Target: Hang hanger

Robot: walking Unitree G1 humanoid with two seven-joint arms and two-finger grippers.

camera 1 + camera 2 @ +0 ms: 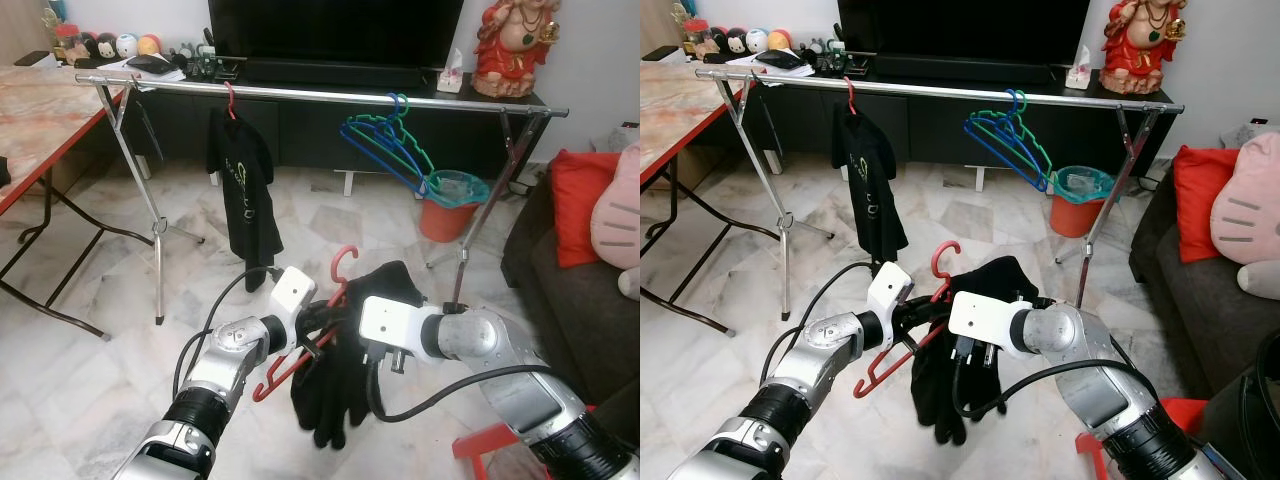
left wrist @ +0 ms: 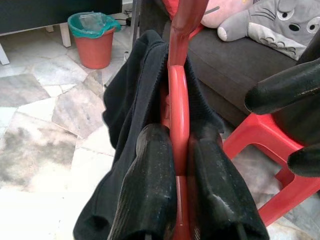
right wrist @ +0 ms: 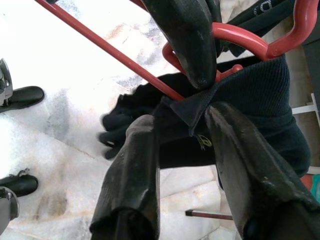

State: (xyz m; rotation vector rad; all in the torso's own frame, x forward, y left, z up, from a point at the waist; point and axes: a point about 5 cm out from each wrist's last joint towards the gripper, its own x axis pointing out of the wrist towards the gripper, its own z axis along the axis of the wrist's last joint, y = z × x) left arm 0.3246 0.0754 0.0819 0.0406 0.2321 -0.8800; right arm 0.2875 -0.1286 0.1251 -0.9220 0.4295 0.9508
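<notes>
Left gripper [image 2: 175, 150] clamped on red hanger [image 1: 335, 300] draped with black shirt [image 1: 345, 385]; right gripper [image 3: 187, 130] spread around shirt collar.

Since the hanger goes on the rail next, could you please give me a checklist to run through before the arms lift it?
1. Left pincer shut on the red hanger: ok, fingers clamp its bar.
2. Black garment on the hanger: not ok, it hangs bunched with its collar loose.
3. Right pincer at the collar: cannot tell whether it grips the cloth.
4. Hanger hook free and pointing up: ok.
5. Free space on the rail between the hung black shirt and the blue and green hangers: ok.
</notes>
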